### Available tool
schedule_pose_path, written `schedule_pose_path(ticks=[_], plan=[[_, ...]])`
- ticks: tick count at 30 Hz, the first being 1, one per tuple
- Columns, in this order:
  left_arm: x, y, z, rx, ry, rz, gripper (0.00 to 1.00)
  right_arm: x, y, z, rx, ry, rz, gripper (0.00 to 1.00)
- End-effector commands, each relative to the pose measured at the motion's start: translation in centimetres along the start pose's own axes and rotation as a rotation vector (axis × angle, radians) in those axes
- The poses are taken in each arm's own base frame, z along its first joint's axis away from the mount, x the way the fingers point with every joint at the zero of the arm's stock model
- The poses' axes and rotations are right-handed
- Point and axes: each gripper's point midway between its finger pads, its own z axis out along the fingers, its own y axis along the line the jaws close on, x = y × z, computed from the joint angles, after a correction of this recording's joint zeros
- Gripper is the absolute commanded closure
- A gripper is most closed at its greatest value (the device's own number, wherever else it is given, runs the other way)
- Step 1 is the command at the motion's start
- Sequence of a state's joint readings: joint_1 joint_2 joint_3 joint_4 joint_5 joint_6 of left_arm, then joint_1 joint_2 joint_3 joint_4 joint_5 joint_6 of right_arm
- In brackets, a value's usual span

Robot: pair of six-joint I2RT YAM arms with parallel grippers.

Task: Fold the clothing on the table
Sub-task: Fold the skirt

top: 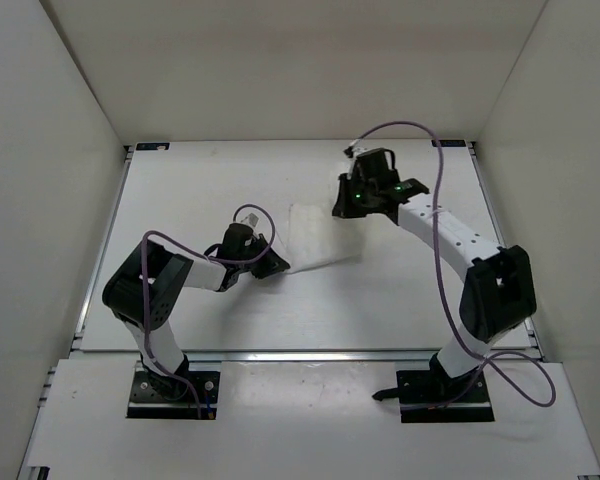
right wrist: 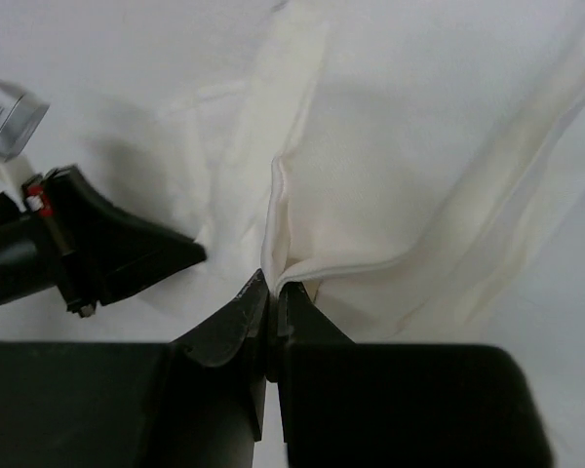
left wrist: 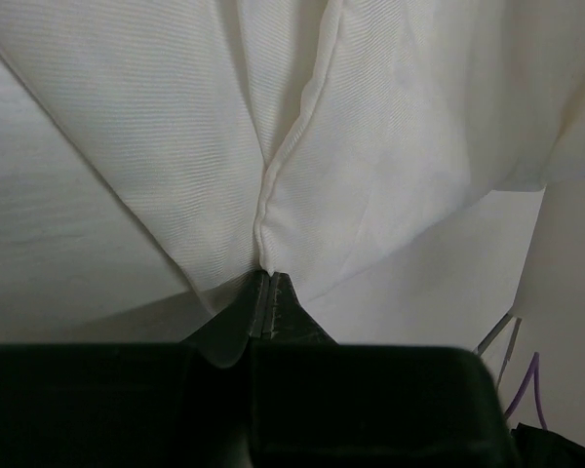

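The white clothing lies bunched in the middle of the table, between my two arms. At its near left corner my left gripper is shut on it; the left wrist view has the jaws pressed together on a hemmed fold of the clothing, which spreads up and away from them. At the far right edge my right gripper is shut too; in the right wrist view its tips pinch a raised hem of the clothing. The left gripper shows there at the left.
White walls close in the table on three sides. A metal rail runs along its near edge, just ahead of both arm bases. A purple cable loops over the right arm.
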State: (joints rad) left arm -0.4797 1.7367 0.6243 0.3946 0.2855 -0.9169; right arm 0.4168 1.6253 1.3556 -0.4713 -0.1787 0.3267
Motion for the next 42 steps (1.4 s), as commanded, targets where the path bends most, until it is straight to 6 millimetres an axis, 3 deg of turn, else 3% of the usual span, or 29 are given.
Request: schedule_pose_path(ticks=[1, 4, 8, 13, 15, 16, 19, 22, 23, 25, 28, 29, 30, 32, 35, 37, 39, 40, 41, 42], plan=[[0.0, 0.7, 0.6, -0.023, -0.004, 0.019, 1.00, 0.6, 4.7, 2.3, -0.089, 0.017, -0.098, 1.00], [0.4, 1.3, 0.5, -0.029, -0.001, 0.004, 1.00, 3.1, 8.3, 4.5, -0.169, 0.080, -0.141, 1.00], [0.2, 1.8, 0.0, -0.037, -0.012, -0.005, 1.00, 6.3, 11.4, 7.4, -0.245, 0.169, -0.152, 1.00], [-0.1, 1.9, -0.5, -0.021, -0.018, -0.020, 0.99, 9.6, 13.1, 9.8, -0.278, 0.265, -0.134, 1.00], [0.0, 2.7, -0.8, -0.043, -0.022, -0.022, 0.90, 9.8, 13.3, 10.0, -0.292, 0.273, -0.127, 1.00], [0.2, 2.6, -0.9, -0.028, -0.014, -0.035, 0.84, 9.6, 13.6, 9.9, -0.314, 0.280, -0.126, 0.98], [0.1, 2.1, -1.6, 0.021, -0.013, -0.069, 0.62, 8.6, 14.3, 8.6, -0.373, 0.301, -0.139, 0.68], [-0.3, 1.3, -2.6, 0.053, -0.016, -0.093, 0.54, 6.1, 15.8, 5.6, -0.409, 0.216, -0.194, 0.52], [-0.8, 0.7, -3.1, 0.074, -0.023, -0.099, 0.52, 4.8, 16.4, 3.9, -0.419, 0.166, -0.203, 0.50], [-0.8, 0.3, -4.1, 0.080, -0.028, -0.110, 0.51, 4.0, 16.1, 1.9, -0.439, 0.114, -0.197, 0.45], [-1.3, -0.4, -5.8, 0.117, -0.061, -0.137, 0.47, 2.3, 14.2, -1.1, -0.449, 0.023, -0.139, 0.43], [-1.4, -0.6, -6.1, 0.125, -0.063, -0.151, 0.47, 1.2, 14.5, -2.4, -0.476, -0.033, -0.135, 0.43], [-1.6, -0.9, -6.8, 0.150, -0.074, -0.160, 0.46, 1.7, 12.9, -2.7, -0.472, -0.031, -0.104, 0.47], [-1.4, -1.3, -7.7, 0.184, -0.084, -0.176, 0.44, 1.5, 11.0, -2.4, -0.485, -0.041, -0.050, 0.66], [-1.8, -2.8, -9.7, 0.264, -0.111, -0.152, 0.44, 2.4, 10.3, -2.5, -0.531, -0.012, -0.011, 0.92], [-2.5, -4.6, -11.9, 0.328, -0.131, -0.030, 0.50, 2.2, 9.7, -3.1, -0.520, -0.052, 0.011, 0.95], [-3.0, -4.6, -12.8, 0.259, -0.112, 0.018, 0.35, 2.7, 8.8, -3.0, -0.491, -0.059, 0.008, 0.95], [-2.4, -3.1, -12.8, 0.188, -0.074, 0.041, 0.20, 2.6, 8.1, -2.8, -0.466, -0.066, 0.007, 0.96], [-3.6, -3.5, -13.5, 0.170, -0.103, 0.113, 0.02, 2.8, 7.5, -2.5, -0.450, -0.054, 0.019, 0.96], [-3.6, -3.0, -13.9, 0.129, -0.084, 0.141, 0.01, 2.9, 6.7, -2.3, -0.434, -0.048, 0.028, 0.96]])
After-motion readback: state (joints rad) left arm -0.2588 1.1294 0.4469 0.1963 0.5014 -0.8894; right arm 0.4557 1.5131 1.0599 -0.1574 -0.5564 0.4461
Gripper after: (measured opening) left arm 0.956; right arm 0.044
